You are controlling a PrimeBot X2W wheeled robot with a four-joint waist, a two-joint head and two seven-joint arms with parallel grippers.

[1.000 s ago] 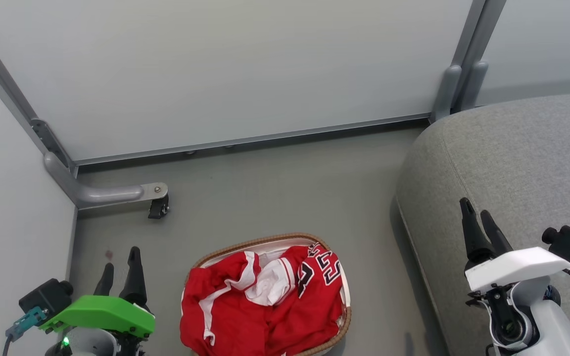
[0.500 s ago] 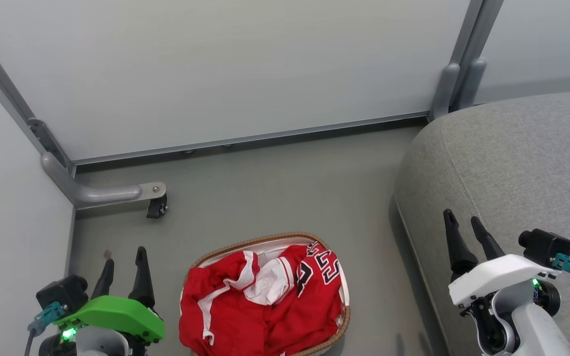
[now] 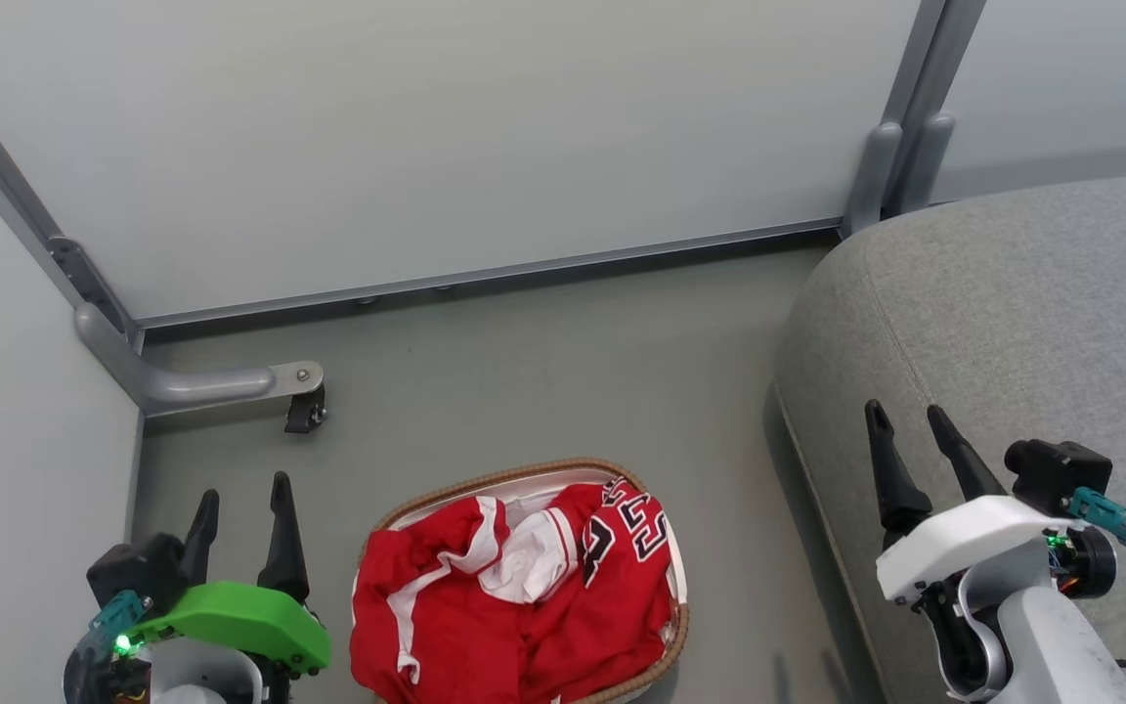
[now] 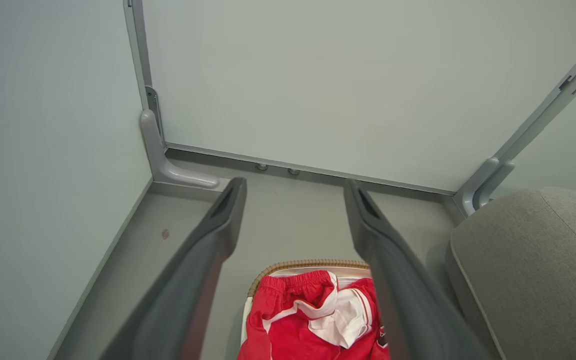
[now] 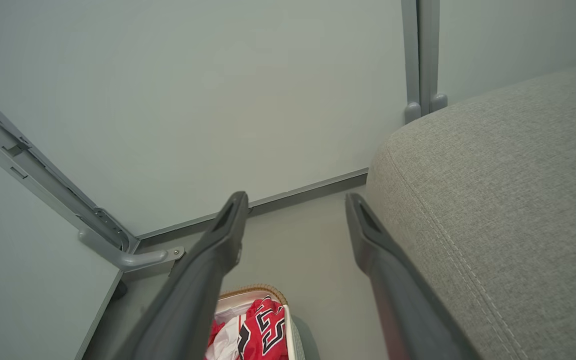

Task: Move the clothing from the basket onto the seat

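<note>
The red clothing (image 3: 514, 596) with white stripes and black-and-white numerals lies bunched in the basket (image 3: 514, 475), a white oval one with a brown woven rim, on the floor at bottom centre. Both also show in the left wrist view, clothing (image 4: 313, 320) and basket (image 4: 308, 263). The grey seat (image 3: 1013, 313) fills the right side. My left gripper (image 3: 240, 494), green-cased, stands open left of the basket with nothing between its fingers. My right gripper (image 3: 907, 418), white-cased, stands open over the seat's left edge, empty. Clothing (image 5: 263, 332) peeks out low in the right wrist view.
Pale partition panels (image 3: 426, 137) wall in the back and left. A grey bracket foot with a caster (image 3: 307, 416) juts onto the floor at the left. Another metal post (image 3: 900, 127) stands by the seat's back corner. Grey floor (image 3: 543, 372) lies between basket and wall.
My right gripper has shifted left over the seat's edge. My left gripper has moved slightly right and its wrist has turned. The head view has shifted slightly.
</note>
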